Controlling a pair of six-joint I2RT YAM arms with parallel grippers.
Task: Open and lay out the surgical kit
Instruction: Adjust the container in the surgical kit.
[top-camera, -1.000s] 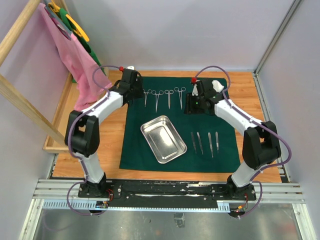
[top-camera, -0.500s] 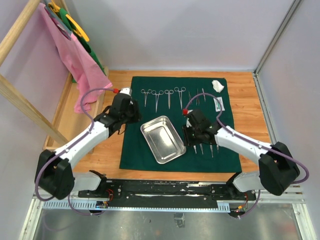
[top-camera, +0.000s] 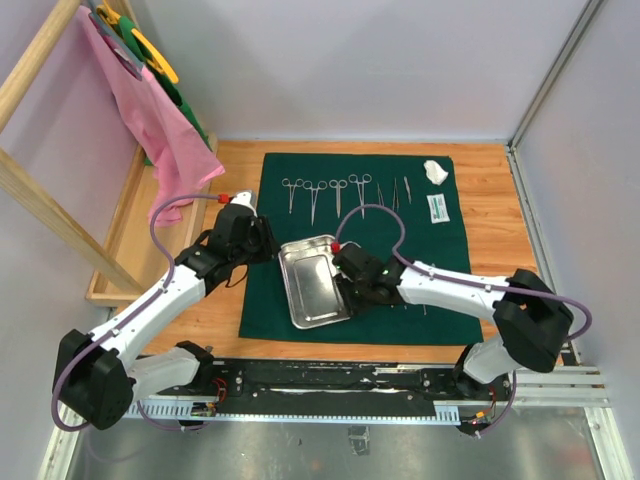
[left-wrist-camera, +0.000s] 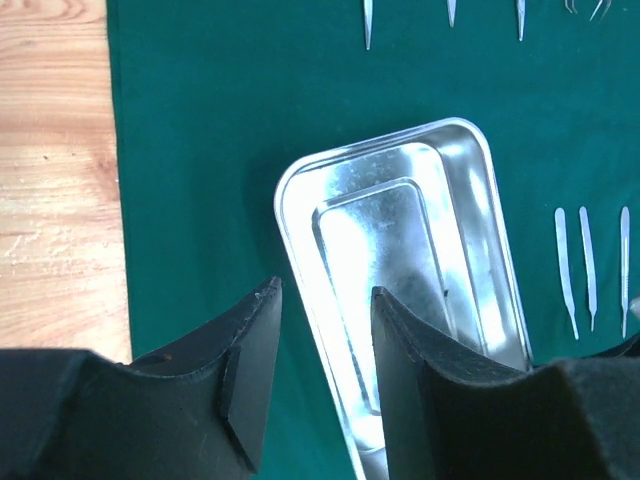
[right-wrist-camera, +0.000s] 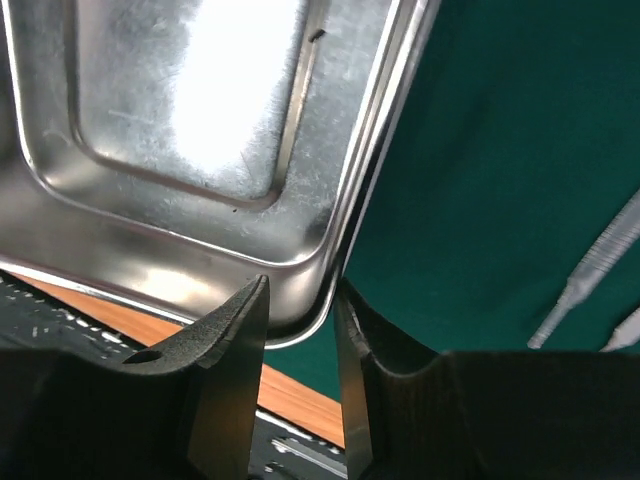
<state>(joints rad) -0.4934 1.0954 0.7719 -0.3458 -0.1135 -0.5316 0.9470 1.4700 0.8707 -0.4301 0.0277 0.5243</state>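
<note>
Green cloth (top-camera: 262, 200) lay flat on the counter (top-camera: 490, 200). The steel tray (top-camera: 310, 285) mid-cloth had swung straighter than half a second before. Right fingers (right-wrist-camera: 225, 380) had come over and straddled its rim, while left fingers (left-wrist-camera: 250, 380) stood apart, straddling the opposite rim.

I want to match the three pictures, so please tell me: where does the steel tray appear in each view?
Top view: the steel tray is at the centre, slightly left, between the two arms.
Left wrist: the tray runs from the centre to the lower right.
Right wrist: the tray fills the upper left.
Shared landmark: the green cloth beside it.
</note>
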